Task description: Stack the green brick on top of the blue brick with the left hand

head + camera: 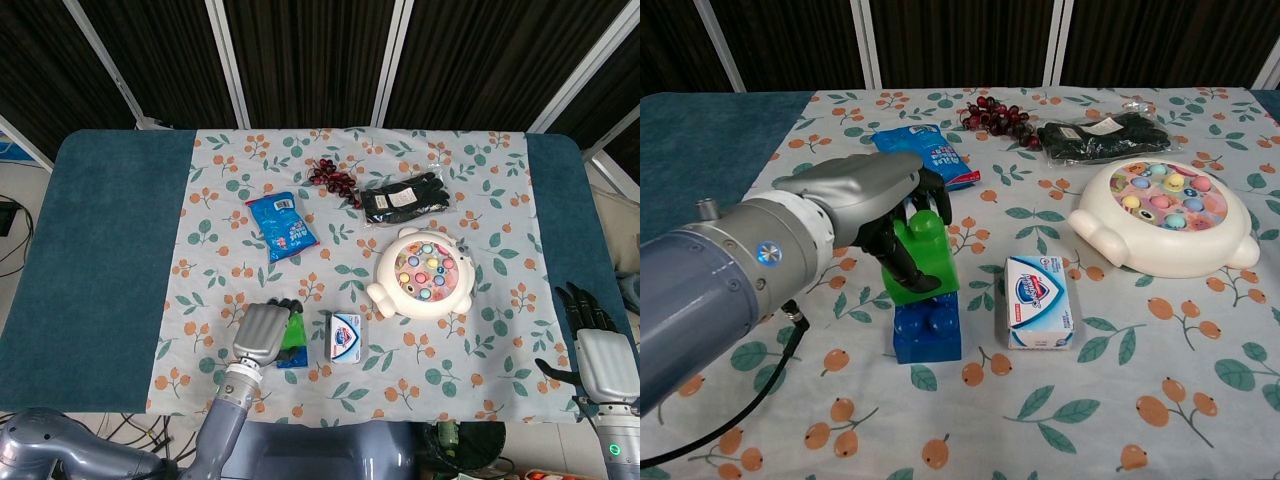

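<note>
My left hand (875,205) grips the green brick (925,255); dark fingers (902,262) wrap its glossy moulded plastic, smooth grey shell over the back; brick sits on the blue brick (927,330), tilted a bit, studs up top; blue one's front two studs still uncovered. Both near the table's front edge, just left of the soap box (1039,301), a flat printed carton. Chest view gives me the stack side-on; head view hides most of it under the hand (262,331), only green (294,334) and blue (291,359) slivers show. Right hand (603,352) shows in head view only, off the floral cloth (480,250), fingers spread, holding nothing. Fishing toy (1168,217) is a rounded cream shell w/ pastel dots.
</note>
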Controlling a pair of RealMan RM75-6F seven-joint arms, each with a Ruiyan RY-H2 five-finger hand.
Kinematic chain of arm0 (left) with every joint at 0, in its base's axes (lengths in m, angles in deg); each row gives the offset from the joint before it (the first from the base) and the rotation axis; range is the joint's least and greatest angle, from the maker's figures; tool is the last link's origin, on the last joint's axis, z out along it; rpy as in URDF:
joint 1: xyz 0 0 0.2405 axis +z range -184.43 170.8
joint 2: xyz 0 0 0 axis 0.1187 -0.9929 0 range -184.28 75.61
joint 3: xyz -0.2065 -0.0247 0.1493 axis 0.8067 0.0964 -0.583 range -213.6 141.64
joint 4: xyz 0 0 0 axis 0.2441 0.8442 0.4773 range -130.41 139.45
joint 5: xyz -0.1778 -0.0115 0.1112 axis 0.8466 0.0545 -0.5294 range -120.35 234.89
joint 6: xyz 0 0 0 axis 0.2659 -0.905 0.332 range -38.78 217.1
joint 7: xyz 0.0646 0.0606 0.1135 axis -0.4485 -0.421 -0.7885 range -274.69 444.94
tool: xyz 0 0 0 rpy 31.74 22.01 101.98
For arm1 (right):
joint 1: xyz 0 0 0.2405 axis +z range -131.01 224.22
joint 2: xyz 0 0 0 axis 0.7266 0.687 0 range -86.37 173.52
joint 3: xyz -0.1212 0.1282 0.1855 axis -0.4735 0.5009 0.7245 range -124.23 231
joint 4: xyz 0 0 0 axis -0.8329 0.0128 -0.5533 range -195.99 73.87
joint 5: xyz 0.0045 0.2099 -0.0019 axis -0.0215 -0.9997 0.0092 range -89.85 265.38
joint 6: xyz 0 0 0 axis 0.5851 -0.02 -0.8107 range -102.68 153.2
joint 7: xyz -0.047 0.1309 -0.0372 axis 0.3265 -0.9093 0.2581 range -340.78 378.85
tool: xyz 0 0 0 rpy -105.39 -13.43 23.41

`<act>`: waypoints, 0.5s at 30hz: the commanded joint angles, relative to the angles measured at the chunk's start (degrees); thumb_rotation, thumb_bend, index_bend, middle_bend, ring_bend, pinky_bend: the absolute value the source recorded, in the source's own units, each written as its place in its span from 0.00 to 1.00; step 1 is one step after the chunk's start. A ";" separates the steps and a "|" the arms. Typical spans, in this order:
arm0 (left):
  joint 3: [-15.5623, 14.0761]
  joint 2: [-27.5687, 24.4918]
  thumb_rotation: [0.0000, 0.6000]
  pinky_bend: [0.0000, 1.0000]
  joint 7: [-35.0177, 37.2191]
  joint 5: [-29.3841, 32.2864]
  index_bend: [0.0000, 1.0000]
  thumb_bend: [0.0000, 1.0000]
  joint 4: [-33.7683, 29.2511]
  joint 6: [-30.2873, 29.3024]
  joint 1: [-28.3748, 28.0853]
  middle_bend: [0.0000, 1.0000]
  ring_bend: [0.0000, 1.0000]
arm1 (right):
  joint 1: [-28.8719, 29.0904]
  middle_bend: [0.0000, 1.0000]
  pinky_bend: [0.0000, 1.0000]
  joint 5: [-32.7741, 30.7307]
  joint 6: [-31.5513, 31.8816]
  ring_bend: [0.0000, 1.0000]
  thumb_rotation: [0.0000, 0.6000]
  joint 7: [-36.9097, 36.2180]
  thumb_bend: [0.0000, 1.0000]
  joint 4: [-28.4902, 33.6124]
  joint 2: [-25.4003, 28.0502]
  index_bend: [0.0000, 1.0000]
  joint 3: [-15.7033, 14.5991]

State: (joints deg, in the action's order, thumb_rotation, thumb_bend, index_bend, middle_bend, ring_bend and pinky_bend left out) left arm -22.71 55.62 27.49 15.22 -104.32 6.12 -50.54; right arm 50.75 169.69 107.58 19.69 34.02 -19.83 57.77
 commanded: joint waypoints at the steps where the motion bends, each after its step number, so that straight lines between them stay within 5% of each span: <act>1: 0.17 0.23 1.00 0.56 -0.24 0.15 0.58 0.42 0.19 -0.04 -0.29 0.55 0.48 | 0.00 0.00 0.19 0.04 0.00 0.00 1.00 0.05 0.10 0.00 0.01 0.00 -0.02; 15: 0.56 1.00 1.00 0.56 -3.58 3.78 0.58 0.42 1.76 0.31 -1.91 0.55 0.48 | 0.00 0.00 0.19 -0.03 -0.02 0.00 1.00 -0.06 0.10 0.11 0.08 0.00 0.00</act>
State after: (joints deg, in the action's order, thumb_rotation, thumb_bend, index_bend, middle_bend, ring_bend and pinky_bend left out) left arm -22.26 56.66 24.43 18.51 -102.71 6.27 -52.14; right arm 50.75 169.66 107.56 19.63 34.13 -19.75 57.77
